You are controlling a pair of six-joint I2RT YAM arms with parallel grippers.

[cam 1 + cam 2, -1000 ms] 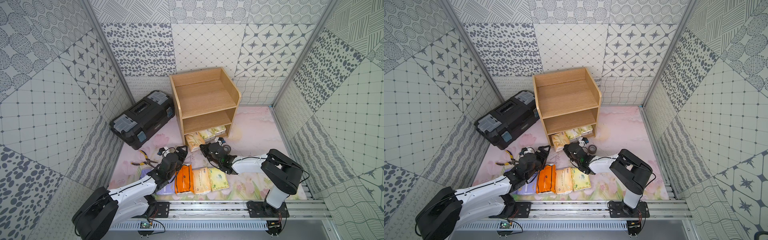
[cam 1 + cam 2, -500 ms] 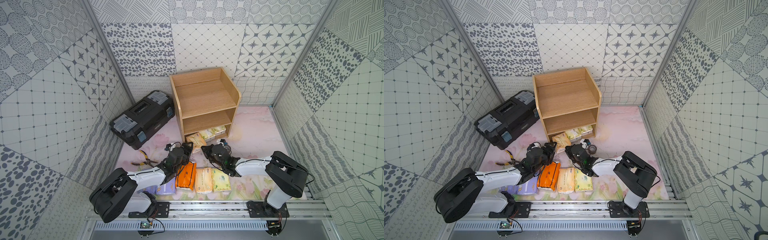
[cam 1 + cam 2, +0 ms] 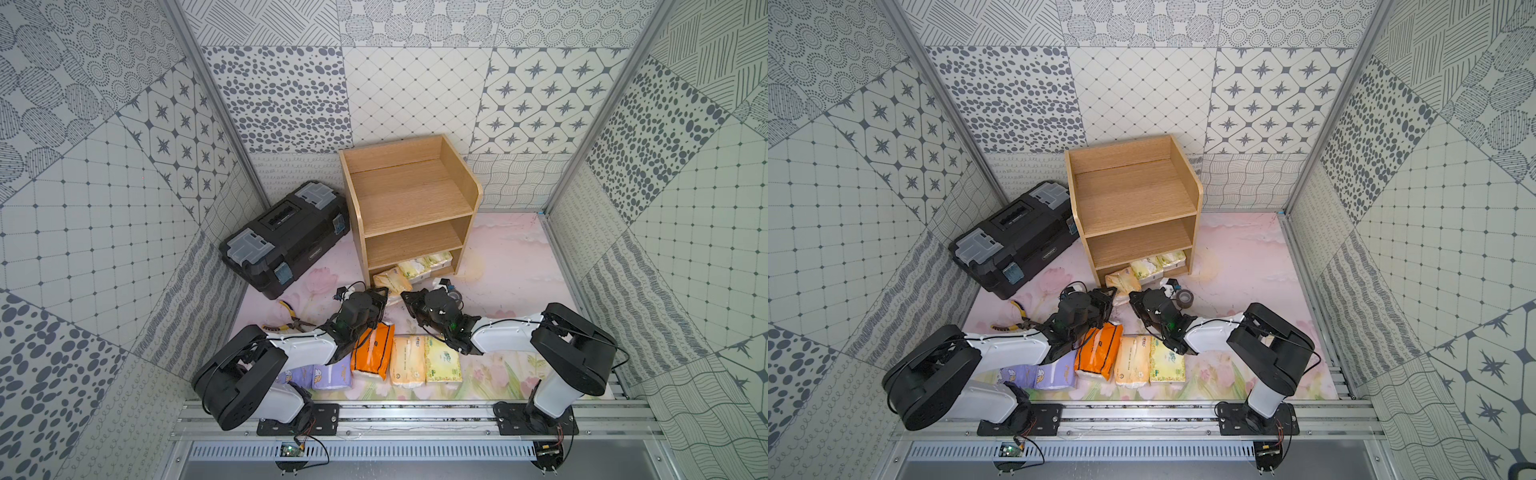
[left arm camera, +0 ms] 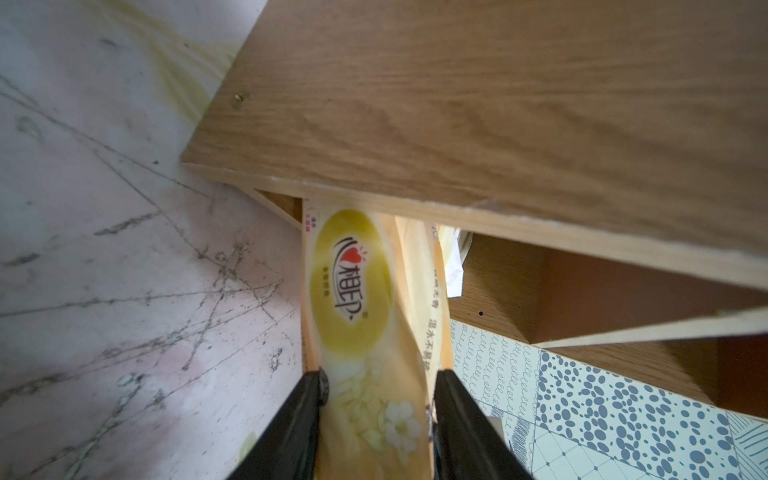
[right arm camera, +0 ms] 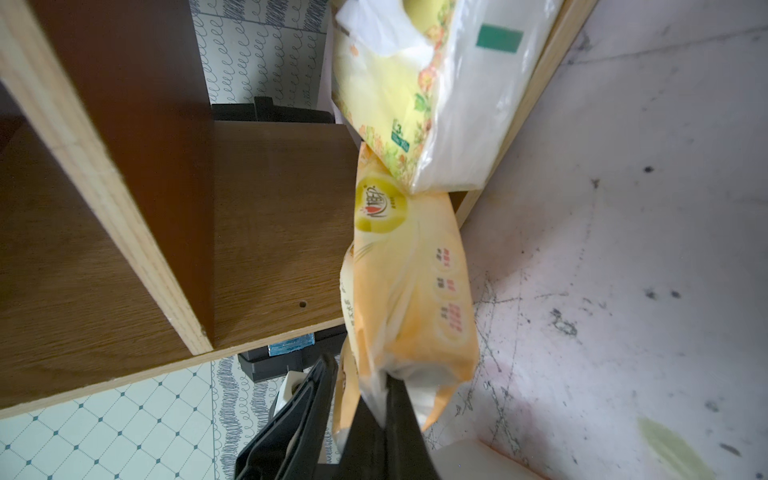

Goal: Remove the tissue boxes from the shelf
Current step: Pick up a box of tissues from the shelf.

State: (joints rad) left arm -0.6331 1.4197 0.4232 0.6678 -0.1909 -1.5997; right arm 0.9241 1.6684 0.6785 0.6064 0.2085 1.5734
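- Poking partway out of the bottom level of the wooden shelf (image 3: 411, 199) - the cream tissue pack (image 3: 390, 282), with a yellow oval and a red heart on top.
- Right between the two black fingers (image 4: 291, 424) of the left claw (image 4: 380, 376). Closed partway, with both fingers pressed on the long sides of the pack near its outer end.
- Pinched at that same end by the right claw (image 5: 388, 378), shut tight on a thin bit of crinkly wrapper.
- Hard to tell whether the pack's outer end touches the floor.
- Side by side in front of the shelf in both top views: the two claws, with the pack's end between them.
- Inside the bottom level, behind the held pack: two more tissue packs (image 3: 424, 264), one with yellow and green flowers.
- In a row on the floor near the arms: two lavender packs (image 3: 332, 372), an orange pack (image 3: 372, 349), a second cream pack (image 3: 409, 359) and a yellow-green pack (image 3: 442, 359).
- Next to the shelf: a black toolbox (image 3: 286, 237).
- Just beside the right claw: a grey tape roll (image 3: 1185, 298).
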